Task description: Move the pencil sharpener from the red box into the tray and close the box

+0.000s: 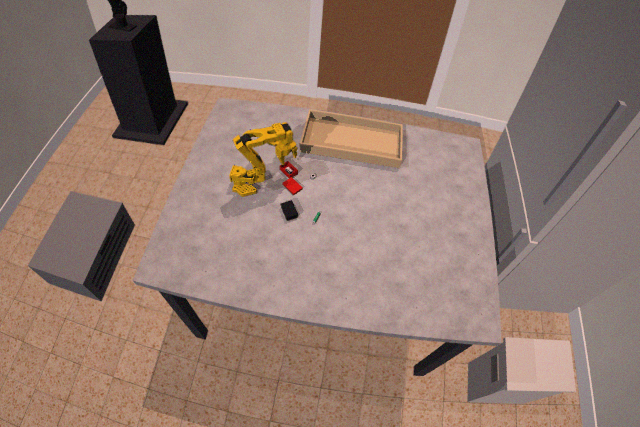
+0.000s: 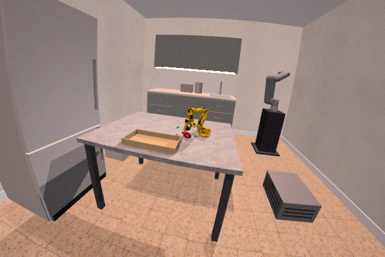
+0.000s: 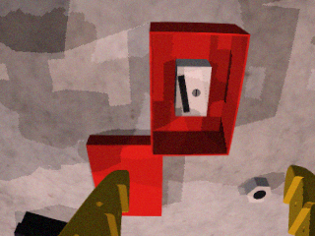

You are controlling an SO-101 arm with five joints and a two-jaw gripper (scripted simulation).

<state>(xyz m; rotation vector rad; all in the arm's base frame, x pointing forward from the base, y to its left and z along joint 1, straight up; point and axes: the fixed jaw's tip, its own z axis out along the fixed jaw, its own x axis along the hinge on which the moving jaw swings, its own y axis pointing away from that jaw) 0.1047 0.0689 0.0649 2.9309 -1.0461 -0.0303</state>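
The red box's base (image 1: 293, 173) (image 2: 187, 136) (image 3: 189, 144) stands open side up on the table. The pencil sharpener (image 1: 288, 170) (image 3: 199, 104), pale with a dark blade and a screw, lies inside it. The red lid (image 1: 292, 186) (image 3: 143, 172) lies off the box, close beside one corner of it. The tray (image 1: 351, 155) (image 2: 149, 146) is wooden, shallow and empty. My gripper (image 1: 289, 157) (image 2: 190, 126) (image 3: 207, 178) is partly open with nothing between its fingers, above the table near the box and lid.
A small hexagonal nut (image 1: 313, 175) (image 3: 258, 191) lies beside the box, on the side away from the arm's base. A black block (image 1: 289, 210) (image 3: 41, 226) lies beyond the lid. A small green stick-like object (image 1: 316, 217) (image 2: 177, 127) lies near the block.
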